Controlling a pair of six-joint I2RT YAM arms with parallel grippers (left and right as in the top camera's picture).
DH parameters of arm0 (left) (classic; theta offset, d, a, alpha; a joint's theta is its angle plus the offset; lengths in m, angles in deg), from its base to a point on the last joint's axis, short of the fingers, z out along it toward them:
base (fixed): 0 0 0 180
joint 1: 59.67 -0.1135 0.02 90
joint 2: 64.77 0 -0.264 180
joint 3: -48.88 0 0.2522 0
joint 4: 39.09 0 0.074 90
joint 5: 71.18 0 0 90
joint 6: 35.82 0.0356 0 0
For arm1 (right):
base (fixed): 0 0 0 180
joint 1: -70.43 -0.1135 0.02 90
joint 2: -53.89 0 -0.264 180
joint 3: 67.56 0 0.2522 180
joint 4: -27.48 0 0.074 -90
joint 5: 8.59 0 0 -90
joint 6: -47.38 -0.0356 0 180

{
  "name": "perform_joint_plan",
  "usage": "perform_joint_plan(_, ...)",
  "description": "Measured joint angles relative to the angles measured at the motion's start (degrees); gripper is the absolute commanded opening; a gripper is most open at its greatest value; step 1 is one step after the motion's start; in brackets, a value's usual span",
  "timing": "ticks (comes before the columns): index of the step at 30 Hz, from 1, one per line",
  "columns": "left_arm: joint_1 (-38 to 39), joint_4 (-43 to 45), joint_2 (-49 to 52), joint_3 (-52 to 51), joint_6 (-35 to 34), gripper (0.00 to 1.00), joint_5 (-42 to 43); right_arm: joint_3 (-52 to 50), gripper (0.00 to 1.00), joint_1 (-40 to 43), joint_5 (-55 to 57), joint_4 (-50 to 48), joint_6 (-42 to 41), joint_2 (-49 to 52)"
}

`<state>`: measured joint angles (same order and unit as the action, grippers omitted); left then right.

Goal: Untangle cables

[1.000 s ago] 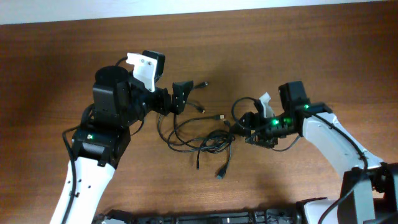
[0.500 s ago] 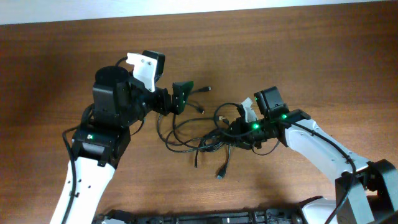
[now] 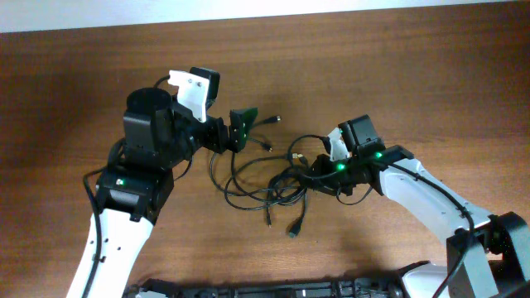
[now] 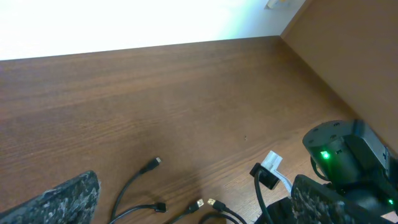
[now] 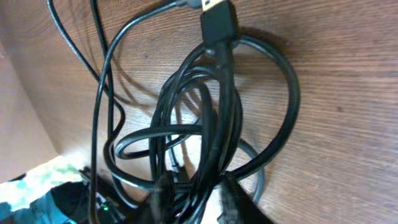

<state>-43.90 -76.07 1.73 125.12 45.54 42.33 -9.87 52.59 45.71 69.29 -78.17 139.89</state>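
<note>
The cables (image 3: 286, 184) lie as a black tangle of loops at the table's middle, with plug ends spread out around it. My right gripper (image 3: 308, 178) is at the tangle's right side. In the right wrist view several cable strands (image 5: 219, 93) run down between the fingers, and the right gripper (image 5: 199, 199) is closing on them. A flat USB plug (image 5: 217, 22) sits at the top of that bundle. My left gripper (image 3: 243, 130) hovers over the tangle's upper left and stands open. In the left wrist view the left gripper (image 4: 199, 211) holds nothing, and loose plugs (image 4: 198, 203) lie below it.
The wooden table (image 3: 397, 74) runs to a pale wall edge at the back. The right arm's body with its green light (image 4: 345, 155) shows close by in the left wrist view. A loose plug end (image 3: 291, 232) trails toward the front edge.
My right gripper moved left into the tangle and began closing on a bundle of strands. The loops shifted slightly with it. The left arm stayed still and open.
</note>
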Motion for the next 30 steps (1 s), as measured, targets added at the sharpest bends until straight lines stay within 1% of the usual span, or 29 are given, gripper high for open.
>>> perform_joint_plan(5, 0.0, 0.0, 0.0, 0.0, -0.02, 0.99, 0.0, 0.0, 0.3, 0.0, 1.01, -0.61, -0.22, 0.0)
perform_joint_plan(7, 0.0, 0.0, 0.0, 0.0, 0.0, 0.99, 0.0, 0.0, 0.36, 0.0, 1.03, -0.7, -0.17, 0.0)
perform_joint_plan(14, 0.0, 0.0, 0.0, 0.0, 0.0, 0.99, 0.0, 0.0, 0.35, -1.42, 2.12, -1.27, -0.59, 1.64)
perform_joint_plan(17, 0.0, 0.0, 0.0, 0.0, 0.0, 0.99, 0.0, -0.02, 0.35, -3.28, 2.43, -3.58, -1.73, 3.48)
perform_joint_plan(18, 0.0, 0.0, 0.0, 0.0, 0.0, 0.99, 0.0, 0.0, 0.28, -3.72, 2.51, -4.35, -2.27, 3.91)
perform_joint_plan(19, 0.0, 0.0, 0.0, 0.0, 0.0, 0.98, 0.0, 0.0, 0.11, -3.96, 2.54, -4.59, -2.64, 4.09)
perform_joint_plan(20, 0.0, 0.0, 0.0, 0.0, 0.0, 0.99, 0.0, 0.0, 0.04, -4.02, 2.69, -4.66, -3.1, 4.17)
perform_joint_plan(26, 0.0, 0.0, 0.0, 0.0, 0.0, 0.99, -0.02, -0.02, 0.04, -4.02, 3.21, -5.88, -3.69, 4.2)
perform_joint_plan(30, 0.0, -0.76, -0.02, 0.02, -0.02, 0.99, 0.0, -0.28, 0.04, -3.48, 0.48, -13.25, -1.31, 4.24)
